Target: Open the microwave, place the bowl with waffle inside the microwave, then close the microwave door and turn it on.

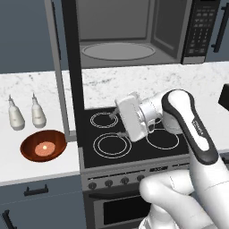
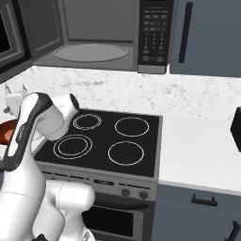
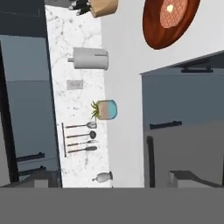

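The microwave point(image 1: 134, 31) hangs over the stove with its grey interior and glass turntable point(image 1: 117, 50) exposed. The microwave door point(image 1: 74, 67) is swung out to the left, edge-on to me. The reddish-brown bowl point(image 1: 43, 146) rests on the white counter left of the stove, with the small pale waffle point(image 1: 44, 147) at its centre. The hand view shows the bowl point(image 3: 153, 30) and the waffle point(image 3: 171, 11) at its top right. My gripper point(image 1: 115, 124) hovers over the stove's left burners, pointing left toward the bowl, open and holding nothing.
Two white bottles point(image 1: 16, 114) point(image 1: 38, 112) stand behind the bowl. The open door stands between the stove point(image 2: 132, 141) and the bowl's counter. A black object point(image 1: 224, 98) sits at the right edge. Farther left are a paper-towel roll point(image 3: 91, 59) and a potted plant point(image 3: 106, 110).
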